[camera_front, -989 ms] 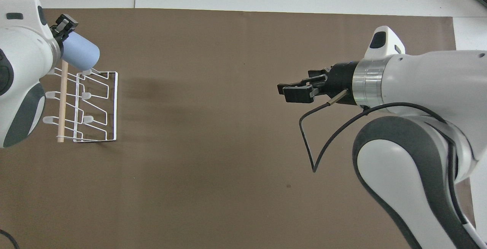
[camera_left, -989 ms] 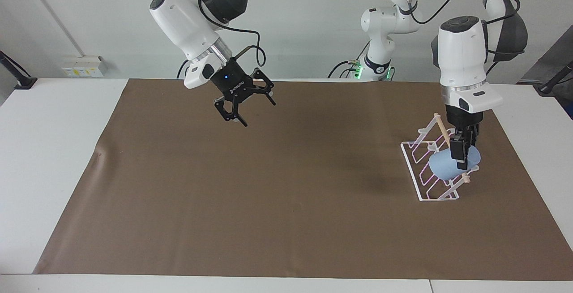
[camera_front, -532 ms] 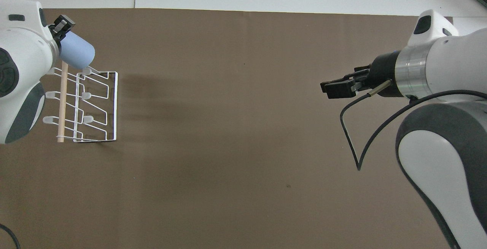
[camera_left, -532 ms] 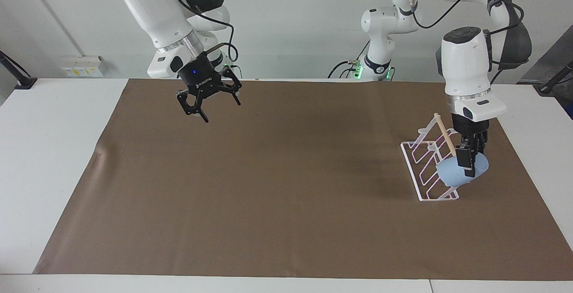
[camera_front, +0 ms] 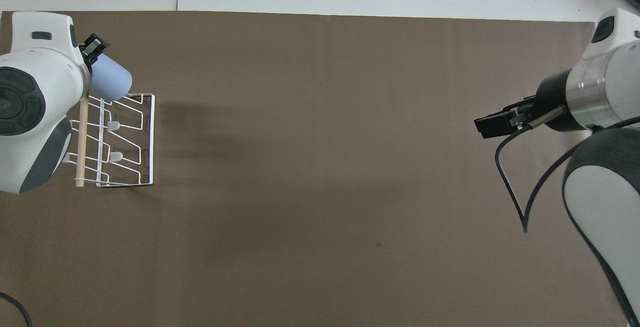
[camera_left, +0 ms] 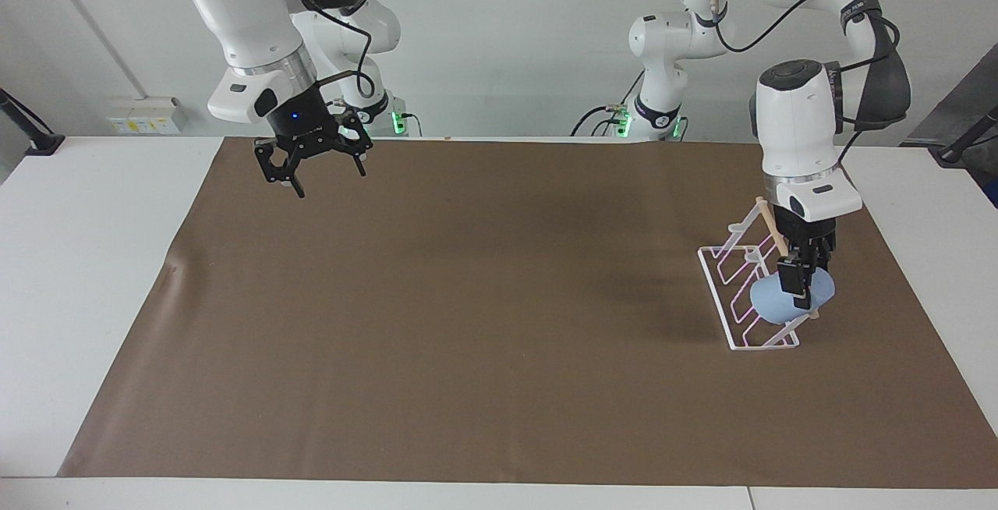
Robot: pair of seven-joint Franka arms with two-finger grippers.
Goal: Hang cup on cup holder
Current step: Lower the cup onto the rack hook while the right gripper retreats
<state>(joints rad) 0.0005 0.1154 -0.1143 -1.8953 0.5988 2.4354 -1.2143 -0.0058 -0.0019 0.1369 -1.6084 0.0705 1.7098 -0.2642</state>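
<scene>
The light-blue cup (camera_left: 770, 304) is held tilted by its rim in my left gripper (camera_left: 801, 290), which is shut on it. It hangs over the end of the white wire cup holder (camera_left: 729, 327) that is farthest from the robots, beside the end of the wooden dowel (camera_left: 770, 223). In the overhead view the cup (camera_front: 112, 82) covers the farthest prong of the cup holder (camera_front: 149, 139), and my left gripper (camera_front: 96, 53) is at its rim. I cannot tell whether the cup rests on the prong. My right gripper (camera_left: 327, 179) is open and empty, raised over the mat's corner near its own base; it also shows in the overhead view (camera_front: 489, 126).
A brown mat (camera_left: 468, 323) covers most of the white table (camera_left: 93, 260). The cup holder stands on it toward the left arm's end. A cable (camera_front: 515, 187) loops down from the right wrist.
The right arm has drawn back and up toward its own base, gripper still open. The left gripper has shifted the cup slightly over the cup holder's farthest prong, which now hides under it.
</scene>
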